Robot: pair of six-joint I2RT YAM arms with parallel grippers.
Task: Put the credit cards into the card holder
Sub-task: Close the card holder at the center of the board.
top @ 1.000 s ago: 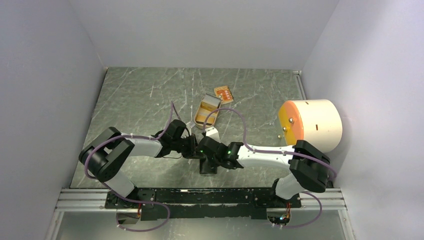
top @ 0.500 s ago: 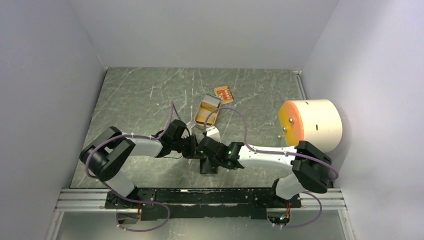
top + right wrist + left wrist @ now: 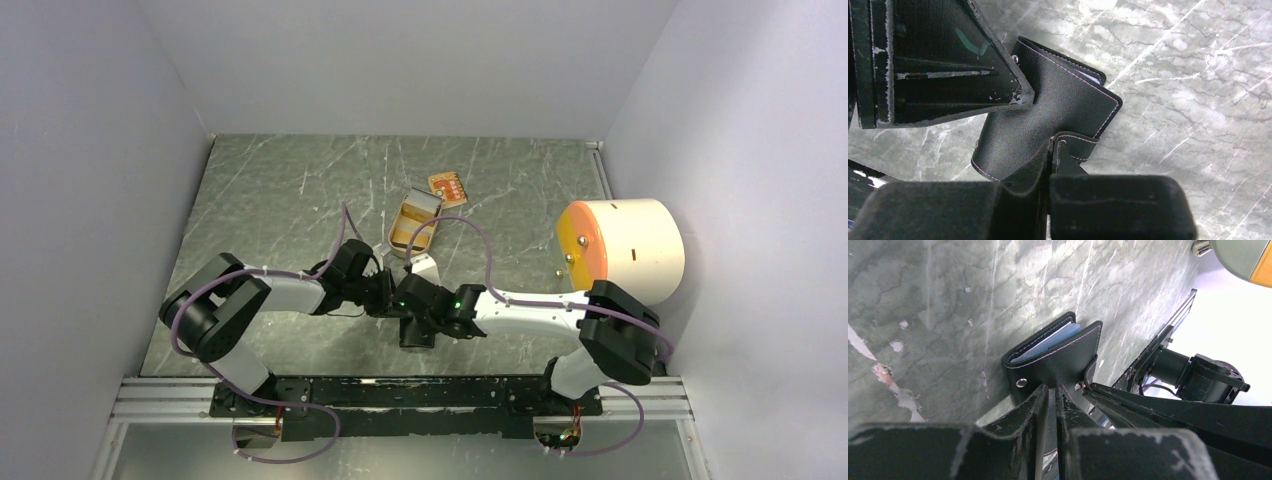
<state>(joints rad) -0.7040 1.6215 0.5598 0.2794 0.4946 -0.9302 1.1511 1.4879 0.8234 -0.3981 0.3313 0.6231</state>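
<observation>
grey marbled table (image 3: 280,200), near middle: black card holder (image 3: 1063,355) caught between both tools. left gripper (image 3: 1050,392) nearly closed, pinching holder's cover beside snap stud. right gripper (image 3: 1054,150) pressed together on snap tab (image 3: 1080,145). right gripper's white bracket just beyond fingers; tan-orange card (image 3: 447,186) farther back, behind open tin (image 3: 413,230).

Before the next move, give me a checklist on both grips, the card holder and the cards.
1. Left gripper shut on card holder: ok.
2. Right gripper shut on snap tab: ok.
3. Holder spread open for a card: not ok, nearly folded.
4. Tan-orange card in holder: not ok, lies on table beyond tin.
5. Card already inside holder: cannot tell.
</observation>
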